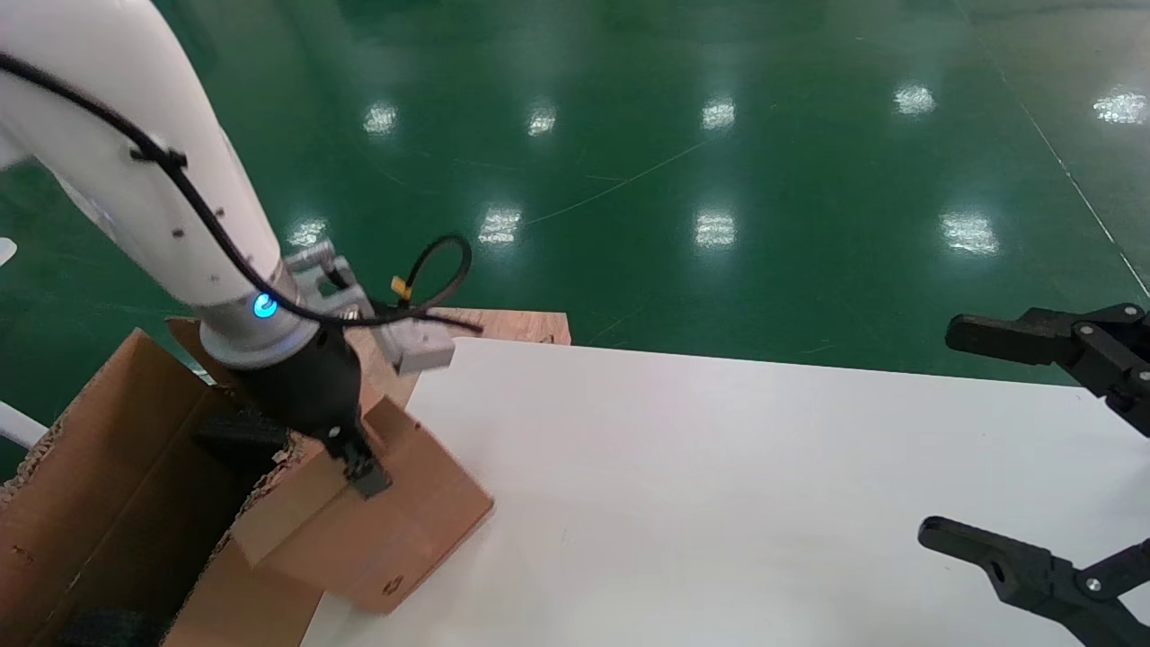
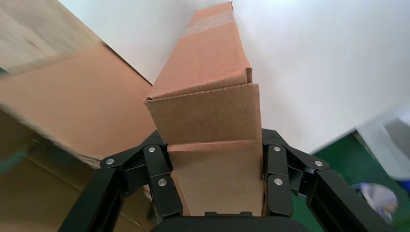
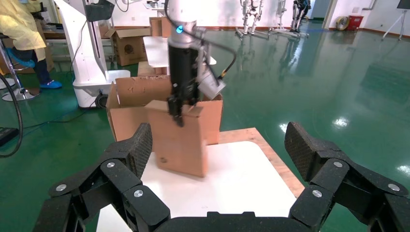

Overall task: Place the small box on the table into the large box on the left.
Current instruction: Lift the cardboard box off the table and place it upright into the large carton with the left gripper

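Cardboard small box (image 1: 377,530) between left gripper (image 2: 215,181) fingers (image 2: 159,181)

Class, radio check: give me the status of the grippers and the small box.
Left gripper shut on small box, lifted and tilted beside large box. Right gripper open, parked. Carton's torn flap close underneath.

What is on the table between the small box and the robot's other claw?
Nothing: the head view shows only bare white table between the small box, held by the left gripper, and the open right gripper.
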{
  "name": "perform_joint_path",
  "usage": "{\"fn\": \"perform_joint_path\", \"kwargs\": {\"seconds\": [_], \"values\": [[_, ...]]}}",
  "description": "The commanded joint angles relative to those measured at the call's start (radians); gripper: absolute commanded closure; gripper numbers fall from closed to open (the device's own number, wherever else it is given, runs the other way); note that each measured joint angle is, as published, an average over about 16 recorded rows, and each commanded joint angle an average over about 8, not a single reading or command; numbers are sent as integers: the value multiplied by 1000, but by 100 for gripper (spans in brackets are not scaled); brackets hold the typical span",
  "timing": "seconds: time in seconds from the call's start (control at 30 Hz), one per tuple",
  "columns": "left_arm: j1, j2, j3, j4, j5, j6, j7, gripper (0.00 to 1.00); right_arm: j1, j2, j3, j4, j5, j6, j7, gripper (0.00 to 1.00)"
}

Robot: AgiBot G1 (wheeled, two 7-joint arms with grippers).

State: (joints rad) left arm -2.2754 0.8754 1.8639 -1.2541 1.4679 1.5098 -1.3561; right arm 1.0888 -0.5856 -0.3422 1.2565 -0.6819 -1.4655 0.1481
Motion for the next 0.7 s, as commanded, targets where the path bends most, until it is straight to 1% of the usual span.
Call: {"fn": "perform_joint_path", "kwargs": {"seconds": [0.03,0.17,0.37,0.7], "values": [[-15,6,-7,11,5,-9,-1,100,0,0,0,0,0,0,0,0],[-72,10,-38,72,16,-32,24,100,0,0,0,0,0,0,0,0],[-156,6,-69,181,45,-50,88,100,0,0,0,0,0,0,0,0],[-279,-7,-53,337,174,-43,184,100,0,0,0,0,0,0,0,0]]}}
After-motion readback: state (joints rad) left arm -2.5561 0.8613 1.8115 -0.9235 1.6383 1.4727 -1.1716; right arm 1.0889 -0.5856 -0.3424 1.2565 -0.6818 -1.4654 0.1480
